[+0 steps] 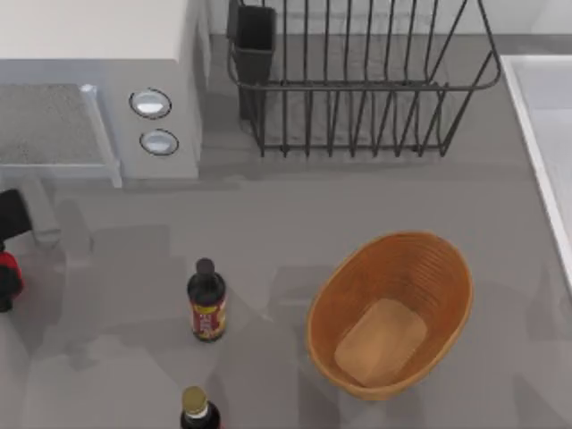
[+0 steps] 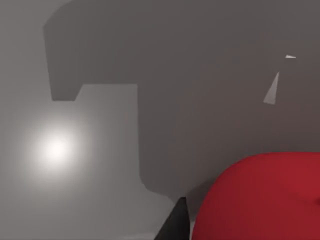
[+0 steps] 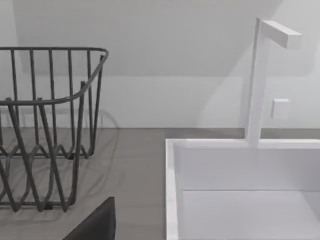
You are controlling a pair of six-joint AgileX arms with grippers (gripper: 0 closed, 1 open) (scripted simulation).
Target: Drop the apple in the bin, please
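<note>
The left tool [image 1: 7, 259] sits at the far left edge of the surface [image 1: 268, 232] in the top view, a dark body partly cut off by the frame, with the apple [image 1: 7, 275] just below it as a small patch of bright red. In the left wrist view the apple [image 2: 260, 197] is close to the camera: smooth, round, plain red, with no markings. One dark fingertip [image 2: 175, 225] stands right beside it, at or nearly at its skin. How far the left tool is open, and whether it actually grips the apple, I cannot tell.

To the right of the apple stands a sauce bottle [image 1: 206, 301] with a black cap and a red label, upright. A second bottle [image 1: 197, 409] with a tan cap stands near the bottom edge.

The bin [image 1: 451, 295] is further right, well apart from the apple: an oval orange-tan wicker basket with ribbed sides and a lighter flat bottom.

At the back stands a black wire dish rack [image 1: 357, 89], and at the far right a white sink [image 1: 536, 116].

The right wrist view shows the dish rack [image 3: 50, 125], the sink [image 3: 240, 170] with its white faucet [image 3: 260, 80], and a dark corner of the right tool [image 3: 97, 222], its opening unclear.
</note>
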